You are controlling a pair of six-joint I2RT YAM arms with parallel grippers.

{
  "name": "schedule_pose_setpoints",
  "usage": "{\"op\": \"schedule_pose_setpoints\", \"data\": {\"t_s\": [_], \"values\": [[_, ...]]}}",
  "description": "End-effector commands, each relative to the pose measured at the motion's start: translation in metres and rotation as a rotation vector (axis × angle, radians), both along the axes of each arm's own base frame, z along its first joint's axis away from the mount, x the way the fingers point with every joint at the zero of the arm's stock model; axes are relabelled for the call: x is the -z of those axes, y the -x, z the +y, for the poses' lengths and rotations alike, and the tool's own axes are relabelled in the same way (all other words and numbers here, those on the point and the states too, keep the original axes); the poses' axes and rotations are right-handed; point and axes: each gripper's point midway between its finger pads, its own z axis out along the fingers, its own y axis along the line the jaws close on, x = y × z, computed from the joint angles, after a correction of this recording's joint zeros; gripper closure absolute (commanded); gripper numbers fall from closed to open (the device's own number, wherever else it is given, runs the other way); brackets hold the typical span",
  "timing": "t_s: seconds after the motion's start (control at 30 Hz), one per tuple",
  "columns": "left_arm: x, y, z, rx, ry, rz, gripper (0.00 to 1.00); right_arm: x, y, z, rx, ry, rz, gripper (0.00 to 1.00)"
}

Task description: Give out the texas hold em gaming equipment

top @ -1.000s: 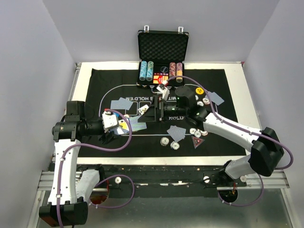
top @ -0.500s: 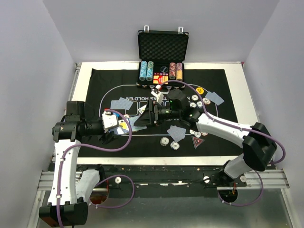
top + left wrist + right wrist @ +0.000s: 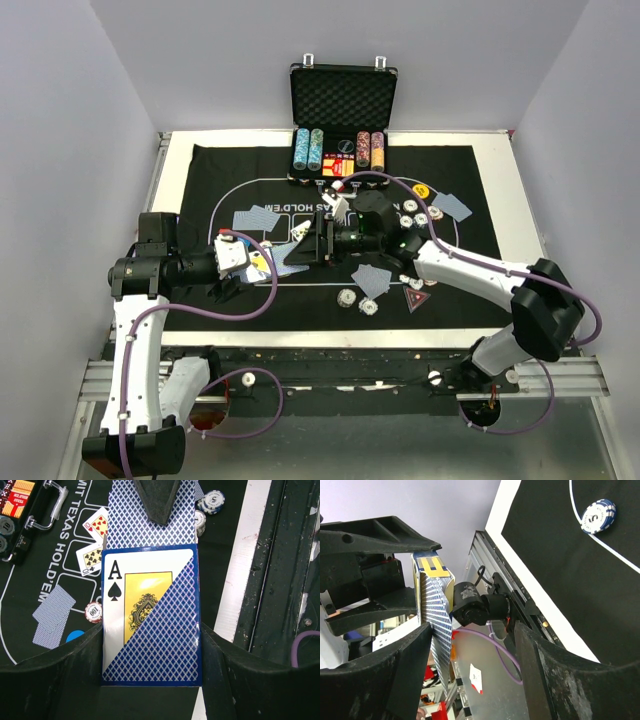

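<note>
My left gripper (image 3: 151,630) is shut on a deck of blue-backed playing cards (image 3: 150,605) with an ace of spades on its face; the same gripper (image 3: 262,262) hovers over the mat's left side. One card (image 3: 150,527) sticks out of the deck's far end. My right gripper (image 3: 318,240) faces the deck, and its jaws (image 3: 472,630) stand open around that card (image 3: 439,630), which lies against one finger (image 3: 405,665). Dealt card pairs (image 3: 257,216) (image 3: 372,277) (image 3: 455,206), poker chips (image 3: 346,297) (image 3: 420,215), a yellow button (image 3: 421,191) and a red triangular marker (image 3: 415,297) lie on the mat.
The open black case (image 3: 342,110) with chip rows stands at the back edge of the black mat (image 3: 230,165). Two face-up cards (image 3: 95,540), a chip (image 3: 93,611) and a blue button (image 3: 75,636) lie under my left wrist. A blue chip (image 3: 598,516) sits near my right wrist.
My right arm has moved only a little at the deck, and its jaws have narrowed around the card that sticks out. The left arm and the deck have stayed put.
</note>
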Motion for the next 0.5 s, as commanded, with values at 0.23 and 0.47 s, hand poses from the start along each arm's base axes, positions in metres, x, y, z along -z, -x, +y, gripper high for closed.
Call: {"op": "schedule_pose_setpoints", "data": {"t_s": [0.23, 0.47], "values": [[-0.021, 0.003, -0.008, 0.037, 0.049, -0.061, 0.55, -0.008, -0.006, -0.023, 0.075, 0.016, -0.003, 0.37], [-0.021, 0.002, -0.008, 0.036, 0.049, -0.061, 0.55, -0.01, -0.005, -0.029, 0.078, 0.011, 0.017, 0.5]]}}
